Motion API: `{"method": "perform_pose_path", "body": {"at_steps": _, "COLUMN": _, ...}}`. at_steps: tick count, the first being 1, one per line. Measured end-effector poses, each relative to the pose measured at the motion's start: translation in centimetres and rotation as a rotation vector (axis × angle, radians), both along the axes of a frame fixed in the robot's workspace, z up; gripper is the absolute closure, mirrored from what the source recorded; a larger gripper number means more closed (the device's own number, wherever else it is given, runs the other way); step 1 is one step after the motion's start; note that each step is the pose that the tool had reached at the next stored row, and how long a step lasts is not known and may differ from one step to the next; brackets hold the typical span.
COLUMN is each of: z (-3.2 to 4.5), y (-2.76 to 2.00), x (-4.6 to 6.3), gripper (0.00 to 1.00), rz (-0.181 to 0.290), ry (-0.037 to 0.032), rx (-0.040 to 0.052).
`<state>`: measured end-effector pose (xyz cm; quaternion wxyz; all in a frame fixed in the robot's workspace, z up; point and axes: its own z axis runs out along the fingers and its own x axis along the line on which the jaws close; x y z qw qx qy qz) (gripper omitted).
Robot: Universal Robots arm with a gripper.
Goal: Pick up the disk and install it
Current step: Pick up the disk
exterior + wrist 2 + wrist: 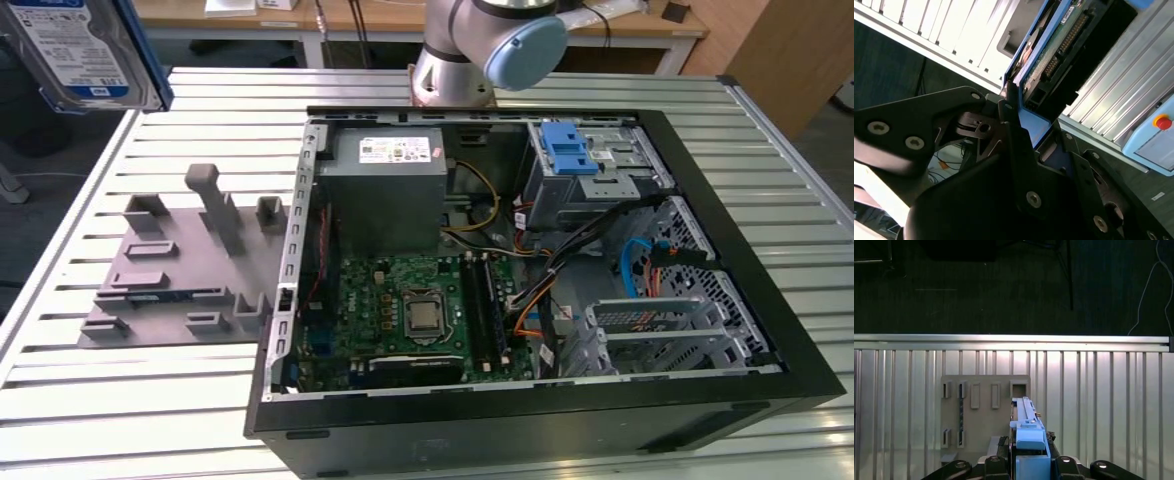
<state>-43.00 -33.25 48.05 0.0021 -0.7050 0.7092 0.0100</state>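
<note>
Slatted metal desk (134, 420) carries everything. On it, an open black PC case (534, 425) lies on its side and takes most of the exterior view's right. Inside: grey power supply box (387, 190), green motherboard (400, 310), silver drive cage (614, 180) with a blue latch (567, 150) in the far corner. Base of the arm (481, 45) stands behind the case. Grey slotted fixture plate (174, 270) sits on the desk just beside the case, on the exterior view's left.

Up in the air at the exterior view's upper left is the disk (80, 45), label toward the camera, well apart from case and cage. In the first wrist view it hangs edge-on above the plate's edge.

On the gripper (1029, 457), jaws are clamped on the disk's blue bracket (1029, 437), one each side. In the second wrist view the disk's circuit-board face is exposed.
</note>
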Motion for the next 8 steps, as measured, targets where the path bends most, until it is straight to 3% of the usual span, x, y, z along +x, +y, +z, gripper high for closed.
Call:
{"method": "perform_pose_path", "body": {"at_steps": 5, "z": -0.01, "y": -1.34, "x": 0.0, "gripper": 0.63, "rz": 0.0, "ry": 0.0002, "rx": 0.0001}}
{"method": "perform_pose_path", "body": {"at_steps": 8, "z": 0.0, "y": -1.52, "x": 0.3, "gripper": 0.63, "rz": 0.0, "ry": 0.0007, "rx": 0.0001}}
